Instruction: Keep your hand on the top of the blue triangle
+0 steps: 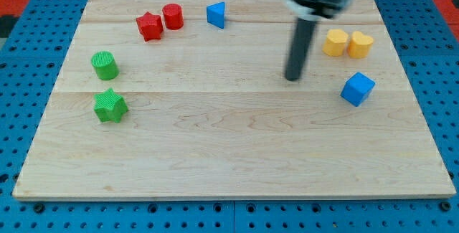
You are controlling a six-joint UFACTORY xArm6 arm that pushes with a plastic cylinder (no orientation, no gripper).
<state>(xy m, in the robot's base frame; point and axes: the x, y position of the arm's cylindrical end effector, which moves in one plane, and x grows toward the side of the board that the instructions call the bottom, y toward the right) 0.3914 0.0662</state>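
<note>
The blue triangle [216, 14] sits near the top edge of the wooden board, left of centre. My tip [292, 79] rests on the board well to the right of the triangle and lower in the view, apart from every block. The rod rises from it toward the view's top. The nearest block to my tip is the yellow hexagon, higher in the view and to its right.
A red cylinder [173, 16] and a red star [150, 26] lie left of the triangle. A green cylinder [105, 65] and a green star [110, 106] sit at the left. A yellow hexagon [335, 42] and a yellow heart-like block [360, 44] sit at the right.
</note>
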